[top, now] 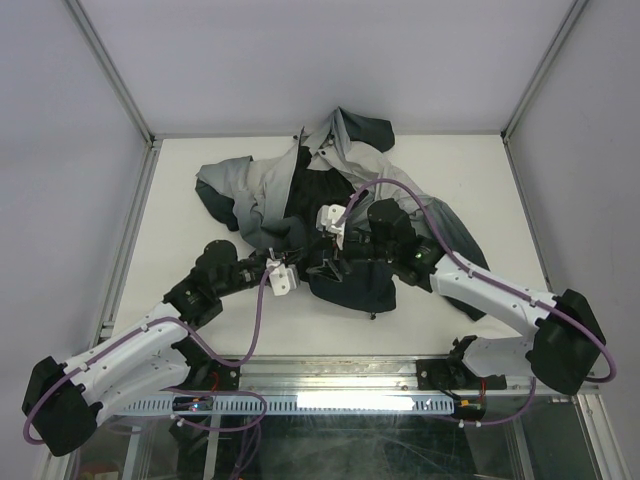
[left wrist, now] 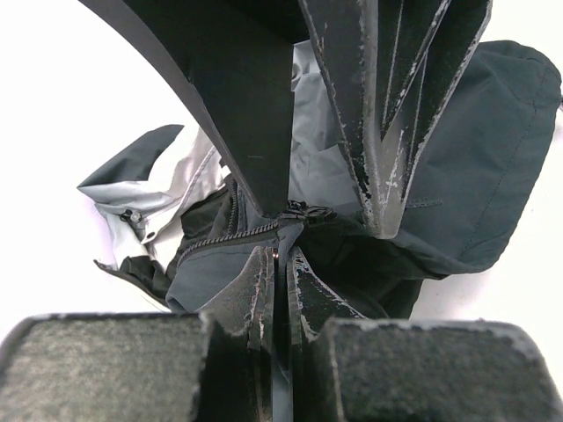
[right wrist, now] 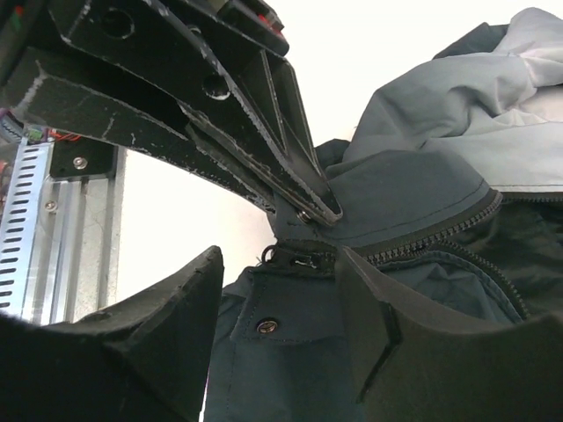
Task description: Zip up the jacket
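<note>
Now, jacket [top: 250, 195]: crumpled on white counter [top: 450, 170]
Left claw [left wrist: 280, 264]: pinching jacket hem beside zipper [left wrist: 229, 236]
Right claw [right wrist: 280, 268]: spread, straddling the zipper's lower end

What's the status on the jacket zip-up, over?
Left gripper shut on jacket hem at zipper base. Right gripper open, jaws either side of that end. Jacket crumpled, front not zipped. No obstruction seen.

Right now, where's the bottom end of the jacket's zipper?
The zipper end lies at the jacket's near hem, centre of the top view; the left gripper pinches fabric beside it and the open right gripper straddles it.
</note>
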